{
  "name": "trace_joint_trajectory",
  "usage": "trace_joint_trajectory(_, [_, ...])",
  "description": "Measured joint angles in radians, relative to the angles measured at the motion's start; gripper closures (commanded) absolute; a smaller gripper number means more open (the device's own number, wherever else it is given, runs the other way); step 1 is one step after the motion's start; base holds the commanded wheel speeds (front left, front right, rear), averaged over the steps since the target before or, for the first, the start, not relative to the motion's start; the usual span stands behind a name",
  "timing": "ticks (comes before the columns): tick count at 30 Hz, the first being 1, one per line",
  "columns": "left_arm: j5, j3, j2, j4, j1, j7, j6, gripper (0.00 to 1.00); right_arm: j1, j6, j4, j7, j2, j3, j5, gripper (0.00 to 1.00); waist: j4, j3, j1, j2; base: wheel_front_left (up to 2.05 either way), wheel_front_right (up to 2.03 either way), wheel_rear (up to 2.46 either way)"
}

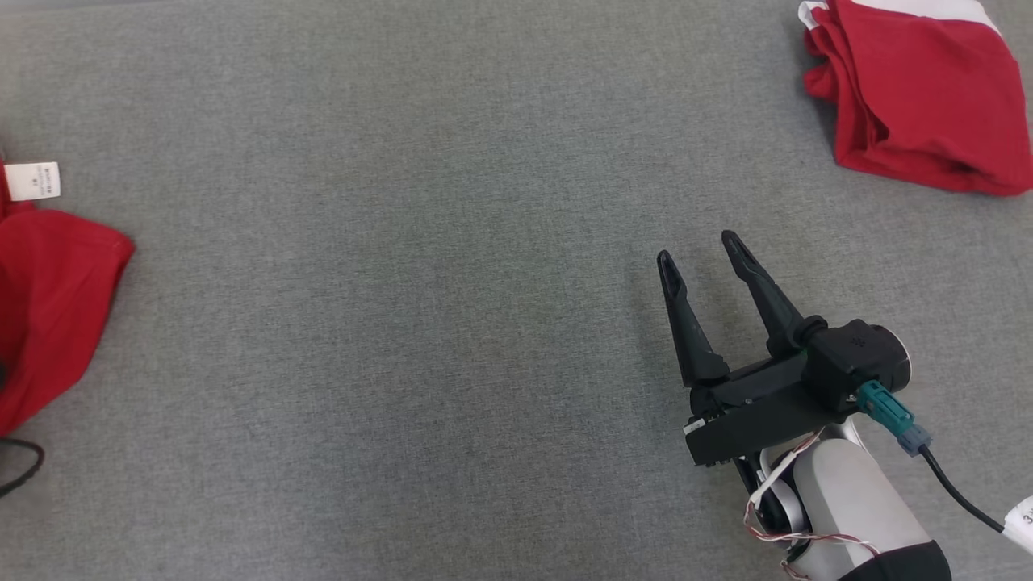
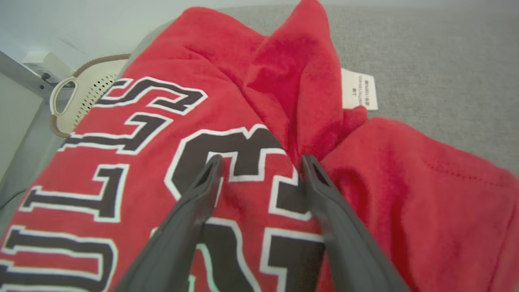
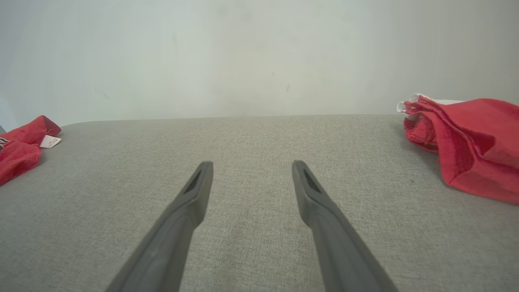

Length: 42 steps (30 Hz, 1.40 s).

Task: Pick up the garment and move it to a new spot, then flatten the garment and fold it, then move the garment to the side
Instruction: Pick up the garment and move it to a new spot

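left pincer (image 2: 261, 159) wide, nothing between the fingers. tips sit right at the red jersey (image 2: 405, 190), over its black white-edged lettering; can't tell if they touch the cloth. jersey lies crumpled at the left edge of the grey pad (image 1: 403, 323), with its white label (image 1: 32, 180) showing on the far side. pale perforated basket (image 2: 87, 91) just past it. right pincer (image 1: 698, 248) also wide, holding nothing, over bare pad at lower right. 2nd red garment (image 1: 920, 105), white trim, folded up at the far right corner, well apart.
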Motion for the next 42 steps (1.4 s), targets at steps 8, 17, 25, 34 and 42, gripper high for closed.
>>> trace_joint_trajectory(8, [-0.003,-0.038,0.013,0.103,-0.055,0.148,-0.011,0.0,-0.004,0.0,0.01,-0.006,0.006,0.002,-0.005,0.0,-0.017,-0.004,-0.0002,0.0,0.0,0.0,0.0])
trace_joint_trajectory(17, [-0.007,-0.062,0.013,0.107,-0.064,0.061,-0.018,1.0,0.002,0.0,0.019,-0.009,0.004,-0.005,-0.007,0.0,-0.013,-0.024,-0.0001,-0.0002,0.0,0.0,0.0])
trace_joint_trajectory(25, [-0.012,-0.073,-0.02,0.054,-0.079,-0.083,-0.017,1.0,0.013,0.0,0.041,-0.012,0.007,-0.002,-0.002,0.0,0.002,-0.069,-0.0002,-0.0002,0.0,0.0,0.0])
trace_joint_trajectory(34, [0.009,-0.146,-0.088,-0.1,-0.077,-0.132,-0.019,1.0,0.034,0.0,0.063,-0.017,0.012,-0.013,0.014,0.0,0.016,-0.135,-0.0002,-0.0002,0.0,0.0,0.0])
trace_joint_trajectory(42, [-0.004,-0.199,-0.124,-0.343,0.013,-0.062,-0.022,1.0,0.058,0.0,0.07,-0.021,0.023,-0.025,0.021,0.0,0.012,-0.182,-0.0002,-0.0002,0.0,0.0,0.0])
